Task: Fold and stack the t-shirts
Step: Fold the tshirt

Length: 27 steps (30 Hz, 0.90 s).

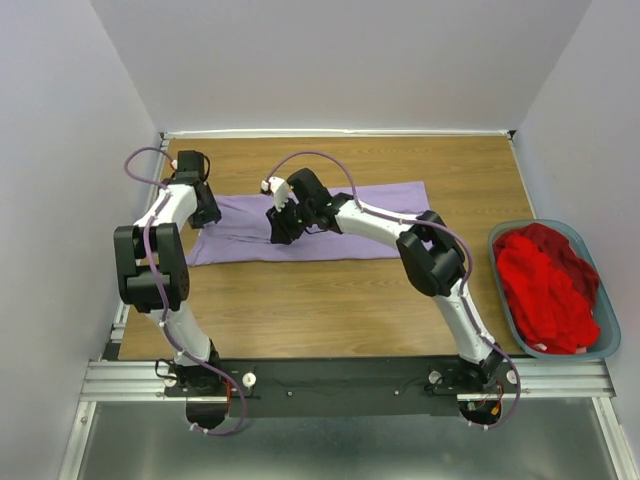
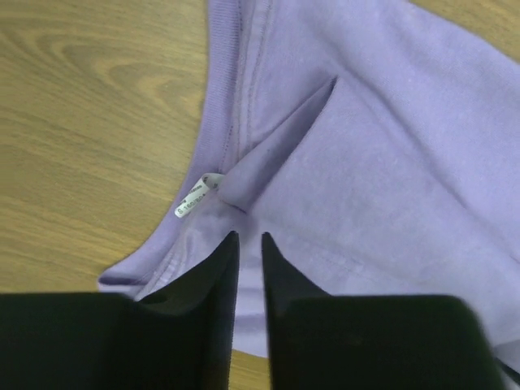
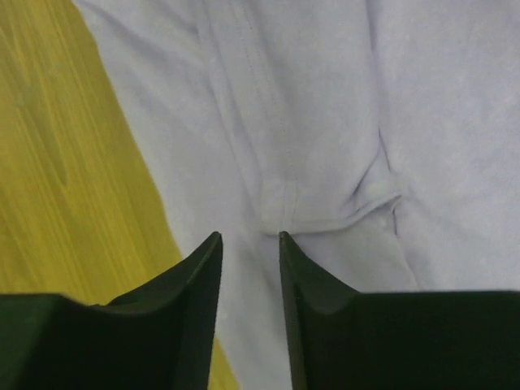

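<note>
The lavender t-shirt [image 1: 235, 238] lies as a folded strip at upper centre of the top view. The red t-shirt [image 1: 545, 285] is bunched in the basket [image 1: 610, 345] at right. The left gripper [image 2: 248, 237] and right gripper [image 3: 249, 236] sit over the lavender cloth, jaws slightly parted, gripping nothing. Risk: a fingertip snagging a crease on lift-off pulls the fold open.

My fingers [image 3: 191, 317] look like matt black plastic. The lavender t-shirt [image 3: 325, 122] is soft matt cloth with stitched seams; the red t-shirt [image 1: 545, 285] is likewise matt cloth. The table [image 3: 57, 162] is smooth wood-grain, the basket [image 1: 610, 345] smooth plastic.
</note>
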Motion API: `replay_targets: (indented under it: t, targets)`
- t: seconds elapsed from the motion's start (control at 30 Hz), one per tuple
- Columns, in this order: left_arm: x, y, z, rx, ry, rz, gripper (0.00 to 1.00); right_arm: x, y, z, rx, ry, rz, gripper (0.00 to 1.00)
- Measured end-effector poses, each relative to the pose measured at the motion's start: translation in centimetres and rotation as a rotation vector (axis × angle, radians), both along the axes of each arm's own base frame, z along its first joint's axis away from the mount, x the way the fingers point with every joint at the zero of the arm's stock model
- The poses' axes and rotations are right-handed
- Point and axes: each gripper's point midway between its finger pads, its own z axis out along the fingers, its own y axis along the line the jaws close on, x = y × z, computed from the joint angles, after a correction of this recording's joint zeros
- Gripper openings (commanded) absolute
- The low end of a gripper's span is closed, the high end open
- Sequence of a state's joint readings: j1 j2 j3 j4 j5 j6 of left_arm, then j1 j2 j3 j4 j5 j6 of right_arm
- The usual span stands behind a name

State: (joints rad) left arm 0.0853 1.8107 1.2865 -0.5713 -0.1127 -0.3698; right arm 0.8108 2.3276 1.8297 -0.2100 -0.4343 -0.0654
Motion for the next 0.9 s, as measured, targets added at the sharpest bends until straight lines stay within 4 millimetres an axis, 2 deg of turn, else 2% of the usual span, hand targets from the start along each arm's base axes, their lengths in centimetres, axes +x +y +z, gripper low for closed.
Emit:
replay_targets:
  t: [0.03, 0.1, 0.17, 0.27, 0.37, 0.4, 0.43, 0.5, 0.6, 0.7, 0.8, 0.9]
  targets:
    - [0.0, 0.1, 0.3, 0.006, -0.007, 0.001, 0.64, -0.3, -0.3, 0.3, -0.003, 0.005, -0.004, 0.47]
    - [0.1, 0.1, 1.1, 0.006, -0.03, 0.017, 0.7, -0.4, -1.1, 1.2, -0.01, -0.003, -0.027, 0.49]
    - [0.2, 0.2, 2.1, 0.011, -0.058, 0.022, 0.7, -0.2, -2.2, 2.3, -0.012, -0.015, -0.059, 0.49]
    - [-0.1, 0.3, 4.0, 0.022, -0.113, 0.033, 0.7, 0.8, -4.8, 4.6, -0.014, -0.036, -0.144, 0.49]
    - [-0.8, -0.2, 5.1, 0.027, -0.158, 0.043, 0.62, 3.0, -9.6, 6.2, -0.01, -0.037, -0.287, 0.49]
    - [-1.1, -0.7, 5.4, 0.026, -0.178, 0.041, 0.6, 4.1, -12.3, 6.3, -0.019, -0.032, -0.365, 0.49]
    - [-1.6, -1.2, 5.2, 0.02, -0.185, 0.042, 0.57, 4.6, -14.1, 6.2, -0.028, -0.025, -0.415, 0.49]
    - [-2.5, -2.2, 4.4, 0.009, -0.186, 0.033, 0.52, 6.3, -19.7, 5.2, -0.071, -0.001, -0.574, 0.49]
    - [-4.2, -3.8, 1.7, -0.014, -0.148, 0.026, 0.5, 6.1, -24.9, 2.5, -0.157, 0.052, -0.724, 0.49]
    - [-6.0, -4.1, -0.8, -0.024, -0.09, 0.042, 0.5, 4.3, -27.4, -0.3, -0.253, 0.101, -0.791, 0.49]
    - [-5.8, -4.0, -2.1, -0.026, -0.07, 0.056, 0.5, 2.5, -29.2, -2.5, -0.339, 0.134, -0.84, 0.49]
    - [-5.2, -3.9, -3.6, -0.02, -0.043, 0.06, 0.51, 1.6, -30.3, -3.5, -0.385, 0.144, -0.873, 0.49]
